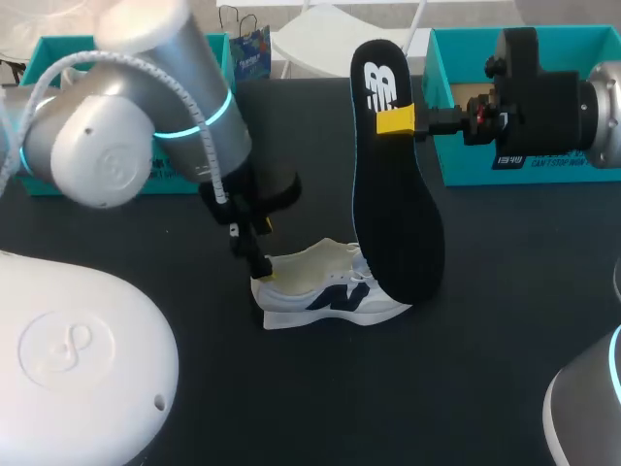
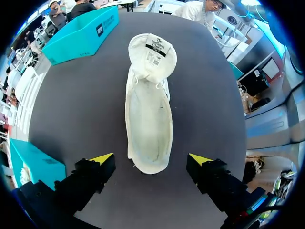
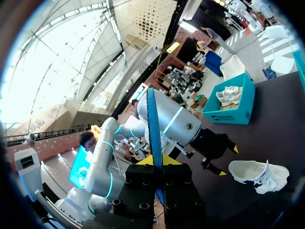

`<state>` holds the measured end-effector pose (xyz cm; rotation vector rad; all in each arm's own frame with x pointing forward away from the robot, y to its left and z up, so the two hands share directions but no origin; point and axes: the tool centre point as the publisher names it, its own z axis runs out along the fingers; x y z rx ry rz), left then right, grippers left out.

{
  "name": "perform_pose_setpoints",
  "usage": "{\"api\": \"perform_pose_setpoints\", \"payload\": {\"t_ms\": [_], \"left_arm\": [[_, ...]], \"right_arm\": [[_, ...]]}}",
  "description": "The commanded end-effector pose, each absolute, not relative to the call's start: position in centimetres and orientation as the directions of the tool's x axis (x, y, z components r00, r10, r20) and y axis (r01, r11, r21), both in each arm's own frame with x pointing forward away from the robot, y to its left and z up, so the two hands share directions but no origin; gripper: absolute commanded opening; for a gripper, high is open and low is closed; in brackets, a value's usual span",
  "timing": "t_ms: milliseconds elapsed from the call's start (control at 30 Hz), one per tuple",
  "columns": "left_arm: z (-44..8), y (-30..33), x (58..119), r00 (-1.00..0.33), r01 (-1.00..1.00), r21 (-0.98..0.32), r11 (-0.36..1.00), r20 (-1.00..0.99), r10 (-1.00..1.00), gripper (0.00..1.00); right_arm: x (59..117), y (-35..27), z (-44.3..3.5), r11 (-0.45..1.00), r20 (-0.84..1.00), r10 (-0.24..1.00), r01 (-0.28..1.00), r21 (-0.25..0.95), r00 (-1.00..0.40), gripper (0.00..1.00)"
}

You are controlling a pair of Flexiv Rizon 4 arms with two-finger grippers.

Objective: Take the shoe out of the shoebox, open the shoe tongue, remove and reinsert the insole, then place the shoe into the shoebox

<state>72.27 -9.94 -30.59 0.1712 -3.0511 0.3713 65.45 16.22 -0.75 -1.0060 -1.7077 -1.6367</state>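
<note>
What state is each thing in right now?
White mesh sneaker: on its sole, tongue folded open, insole out.
Black foam insole: upright, clamped near its heel end.
Right gripper: shut on insole.
Left gripper: open, straddling sneaker's heel, not touching.
Teal cardboard shoebox at right: open.

black table top point(image 1: 505, 320), matte, bright even light across it

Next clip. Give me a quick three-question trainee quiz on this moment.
1. True or false: the insole is inside the shoe.
2. What does the right gripper hold? A the shoe, B the insole, C nothing.
3. Fill in: the left gripper, over the shoe, is ___ (open or shut).
Key: 1 false; 2 B; 3 open.
</note>
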Motion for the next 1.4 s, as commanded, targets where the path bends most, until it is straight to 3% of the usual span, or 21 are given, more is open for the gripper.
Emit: {"api": "perform_pose_setpoints", "payload": {"t_ms": [33, 633, 933, 1400], "left_arm": [[-30.9, -10.8, 72.1, -0.993, -0.100, -0.144, 0.984, 0.074, -0.090, 1.00], [-32.0, -12.3, 71.7, -0.996, -0.085, -0.123, 0.989, 0.039, -0.081, 1.00], [-32.9, -14.5, 75.2, -0.992, -0.098, -0.132, 0.986, -0.060, -0.107, 1.00], [-36.2, -18.1, 77.9, -0.993, -0.096, -0.159, 0.983, -0.053, -0.106, 0.98]], "right_arm": [[65.8, 16.6, -0.7, -0.026, 0.819, 0.134, 0.824, 0.566, -0.558, 0.00], [65.8, 16.6, -0.7, -0.026, 0.819, 0.134, 0.824, 0.566, -0.558, 0.00], [65.8, 16.6, -0.7, -0.026, 0.819, 0.134, 0.824, 0.566, -0.558, 0.00], [65.8, 16.6, -0.7, -0.026, 0.819, 0.134, 0.824, 0.566, -0.558, 0.00]]}}
